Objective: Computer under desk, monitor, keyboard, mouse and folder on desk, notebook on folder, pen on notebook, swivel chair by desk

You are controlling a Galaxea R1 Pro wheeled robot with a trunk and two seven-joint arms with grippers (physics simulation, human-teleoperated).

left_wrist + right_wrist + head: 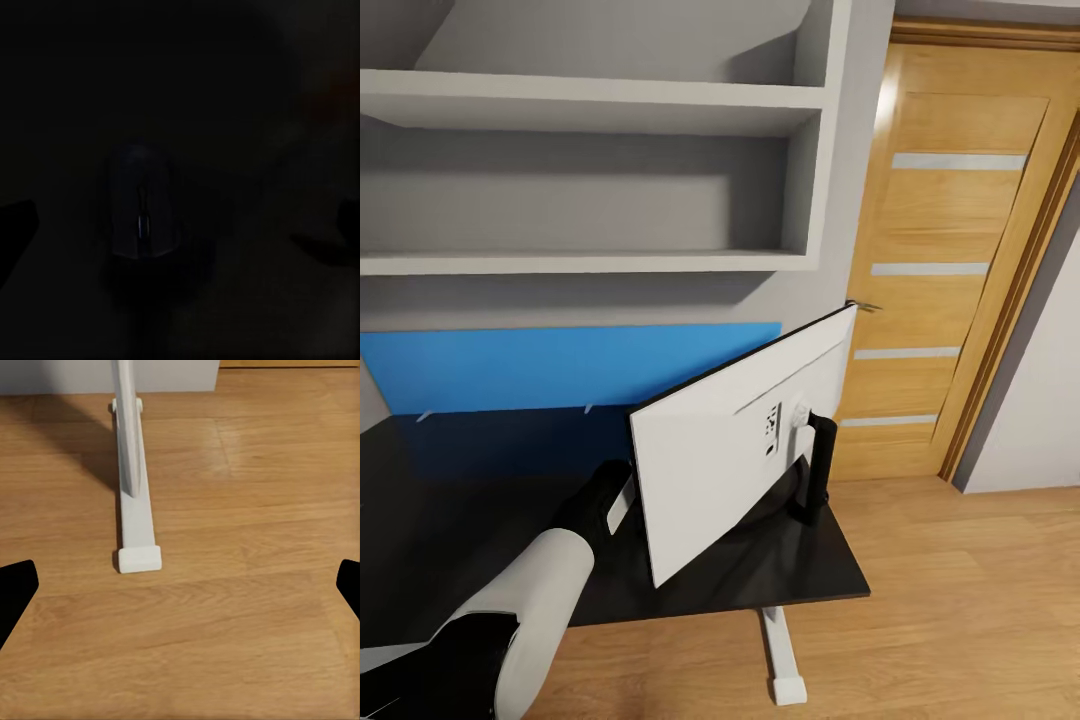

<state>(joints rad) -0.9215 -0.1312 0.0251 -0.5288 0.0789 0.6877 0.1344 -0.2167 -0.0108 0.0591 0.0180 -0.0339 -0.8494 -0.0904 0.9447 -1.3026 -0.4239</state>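
Black desk [480, 500] bears monitor [730, 440]; left wrist: mouse [142, 206].

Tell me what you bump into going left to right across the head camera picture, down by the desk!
The robot's left arm → the white monitor turned back-side out → its black stand → the wooden door.

At the lower left of the head view the left arm [530, 610] shows as a smooth, rounded white shell that runs into a black section near the wrist [595, 505], with a small pale grey panel on its side. A black joint cover sits at the bottom corner. In the right wrist view, black fingertips [15, 592] of the tool mark both side edges.
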